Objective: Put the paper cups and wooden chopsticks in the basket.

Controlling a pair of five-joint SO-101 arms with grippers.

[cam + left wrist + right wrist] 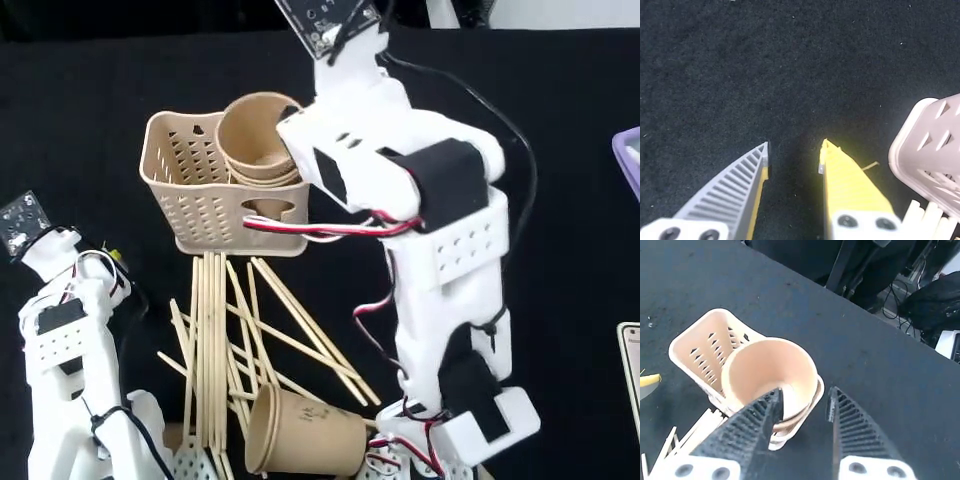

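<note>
Right wrist view: your right gripper [805, 392] sits spread astride the tan paper cup [765, 365] in the beige slotted plastic basket [700, 337]; lift straight out.

This looks like a robotics lab or workshop. A counter [100, 80] draped in black cloth carries a white arm [440, 230] and a second arm [60, 340], both with bare wires [320, 228] and an exposed circuit board [325, 20]. Beyond the counter's edge, cables [897, 287] trail among dark gear.
</note>
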